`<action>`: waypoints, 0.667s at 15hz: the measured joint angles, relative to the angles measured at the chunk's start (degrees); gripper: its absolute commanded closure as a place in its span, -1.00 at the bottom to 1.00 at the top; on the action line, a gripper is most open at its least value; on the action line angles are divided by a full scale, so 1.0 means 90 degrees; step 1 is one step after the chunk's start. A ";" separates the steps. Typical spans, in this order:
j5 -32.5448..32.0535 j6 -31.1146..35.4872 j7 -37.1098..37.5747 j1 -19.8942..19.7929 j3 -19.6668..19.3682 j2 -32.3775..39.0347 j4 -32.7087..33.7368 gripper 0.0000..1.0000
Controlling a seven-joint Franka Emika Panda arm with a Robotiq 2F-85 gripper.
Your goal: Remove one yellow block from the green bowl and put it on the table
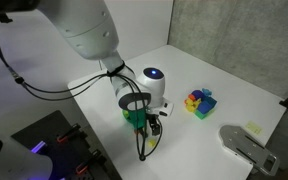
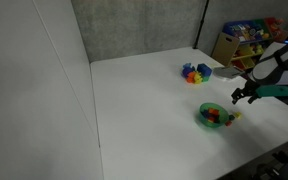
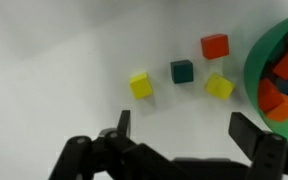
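In the wrist view my gripper (image 3: 184, 135) is open and empty above the white table (image 3: 54, 60). Two tiny yellow blocks lie on the table just beyond the fingers: one (image 3: 141, 85) to the left, one (image 3: 220, 87) nearer the green bowl (image 3: 256, 75). The bowl sits at the right edge with several orange, red and blue blocks inside. In both exterior views the gripper (image 1: 149, 122) (image 2: 241, 95) hovers beside the bowl (image 1: 134, 117) (image 2: 213, 117). No yellow block shows in the bowl in the wrist view.
A dark green block (image 3: 182, 71) and a red block (image 3: 215, 46) lie on the table between the yellow ones. A multicoloured block cluster (image 1: 199, 101) (image 2: 195, 72) sits farther off. A toy shelf (image 2: 246, 38) stands beyond the table.
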 measured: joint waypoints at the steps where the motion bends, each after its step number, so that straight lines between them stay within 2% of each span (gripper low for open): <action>1: 0.0000 -0.0031 0.0000 0.0036 0.0003 -0.0250 -0.0141 -1.00; 5: -0.0011 -0.0695 -0.0009 0.0331 0.0041 -0.1299 -0.0611 -1.00; 10: -0.0036 -0.2480 -0.0004 0.0769 0.0137 -0.2539 -0.0751 -1.00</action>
